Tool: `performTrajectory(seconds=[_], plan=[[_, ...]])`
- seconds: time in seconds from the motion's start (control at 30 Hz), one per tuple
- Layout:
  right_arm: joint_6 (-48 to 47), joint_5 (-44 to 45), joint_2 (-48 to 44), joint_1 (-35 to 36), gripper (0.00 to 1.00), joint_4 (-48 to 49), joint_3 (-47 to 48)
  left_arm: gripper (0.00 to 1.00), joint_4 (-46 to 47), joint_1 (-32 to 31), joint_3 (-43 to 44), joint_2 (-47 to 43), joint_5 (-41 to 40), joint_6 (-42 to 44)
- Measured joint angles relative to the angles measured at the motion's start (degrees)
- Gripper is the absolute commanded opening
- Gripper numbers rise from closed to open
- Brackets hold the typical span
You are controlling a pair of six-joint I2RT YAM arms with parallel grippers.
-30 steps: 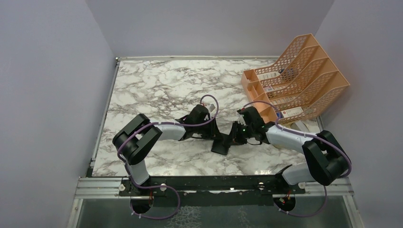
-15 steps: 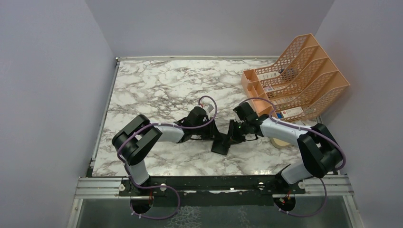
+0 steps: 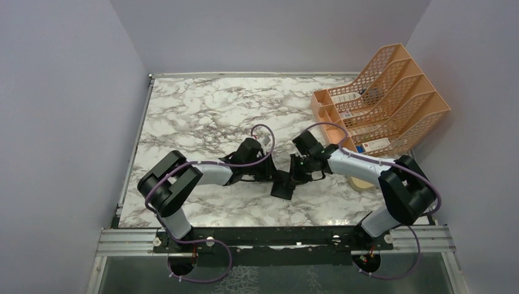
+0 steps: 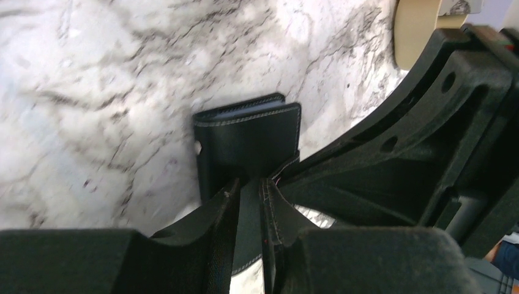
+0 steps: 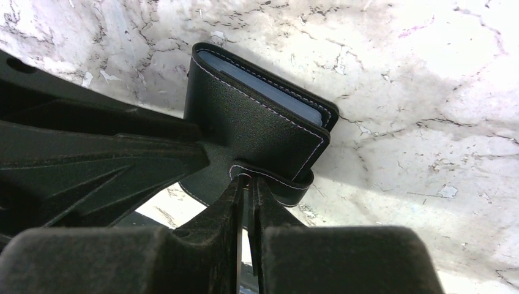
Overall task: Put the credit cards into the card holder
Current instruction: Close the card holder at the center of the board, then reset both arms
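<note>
At the near middle of the marble table (image 3: 202,116), about 6 o'clock from its centre, the black card holder (image 3: 282,186) lies with both arms meeting over it. In the top view the left gripper (image 3: 273,176) reaches it from 10 o'clock and the right gripper (image 3: 294,176) from 1 o'clock, the two almost touching.

In the left wrist view the left gripper (image 4: 250,190) has its fingers (image 4: 214,226) slightly apart over the card holder (image 4: 248,141), whose folded body rests on the marble just beyond the tips at 12 o'clock. The right gripper's dark frame fills the 3 o'clock side.

In the right wrist view the right gripper (image 5: 249,182) is clamped nearly flat on a thin curled flap at the holder's near edge. The folded body of the card holder (image 5: 245,125) sits tilted just past it. Along the far edge, toward 1 o'clock, the pale blue-grey edges of the credit cards (image 5: 263,87) show inside the fold; how many there are I cannot tell.

An orange mesh file rack (image 3: 392,101) with white boxes (image 3: 374,145) stands at the table's 2 o'clock corner. A tan dish (image 3: 362,183) peeks from behind the right forearm at 3 o'clock of the holder.
</note>
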Motion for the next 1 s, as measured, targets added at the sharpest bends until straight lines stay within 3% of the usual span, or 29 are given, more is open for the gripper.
performTrajectory(seconds=[0.27, 0.57, 0.63, 0.7, 0.77, 0.8, 0.83, 1.0], plan=[[-2.89, 1.07, -0.59, 0.76, 0.16, -0.42, 1.9, 0.27, -7.58, 1.66, -3.39, -6.73, 0.02, 1.64], [-6.54, 8.17, -7.87, 1.14, 0.3, -2.25, 2.71, 0.47, -19.23, 2.45, -1.92, -20.59, -4.87, 5.84], [-6.67, 9.2, -12.98, 0.98, 0.38, -2.47, 2.73, 0.53, -22.64, 2.51, 0.37, -24.09, -7.08, 7.19], [-6.67, 9.94, -18.67, 0.96, 0.56, -2.4, 2.73, 0.67, -26.12, 2.67, 3.21, -27.06, -9.38, 8.83], [-6.84, 10.82, -24.37, 0.96, 0.62, -2.32, 2.75, 0.78, -28.92, 2.69, 6.01, -29.9, -11.63, 10.05], [-7.02, 11.15, -26.97, 0.96, 0.63, -2.27, 2.75, 0.94, -30.08, 2.73, 7.13, -31.5, -12.61, 10.67], [-7.08, 11.52, -29.51, 0.96, 0.67, -2.29, 2.75, 0.98, -31.65, 2.78, 8.52, -33.29, -13.77, 11.41], [-7.43, 13.44, -39.52, 0.96, 0.88, -3.52, 3.67, 0.99, -37.46, 2.78, 15.02, -40.44, -17.57, 13.86]])
